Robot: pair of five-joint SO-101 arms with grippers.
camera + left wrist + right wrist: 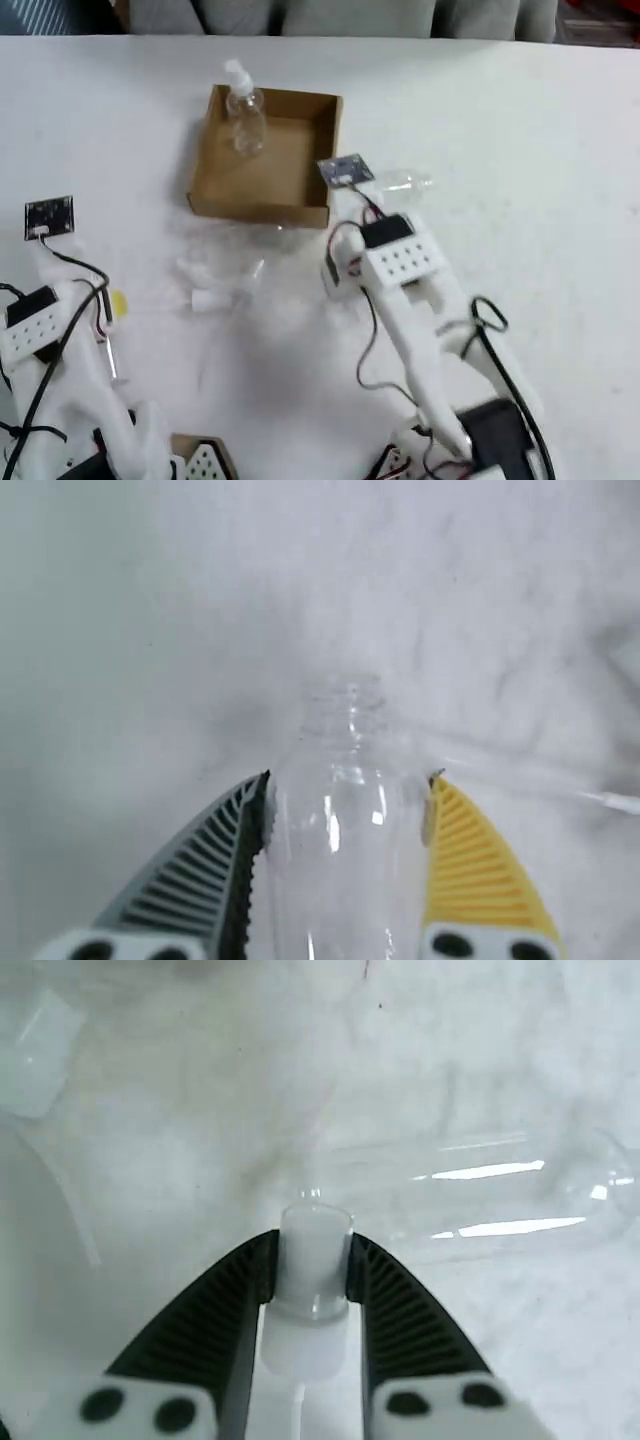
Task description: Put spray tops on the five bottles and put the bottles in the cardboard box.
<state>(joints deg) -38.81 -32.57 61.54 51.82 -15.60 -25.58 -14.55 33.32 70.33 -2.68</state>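
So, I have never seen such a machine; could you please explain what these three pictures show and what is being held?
Two white robot arms sit at a table. One picture looks down from above; the other two come from cameras on each arm's wrist. The left gripper is closed on a clear bottle with no top. The right gripper grips a white spray top. Beyond it lies another bottle. A cardboard box holds one finished bottle.
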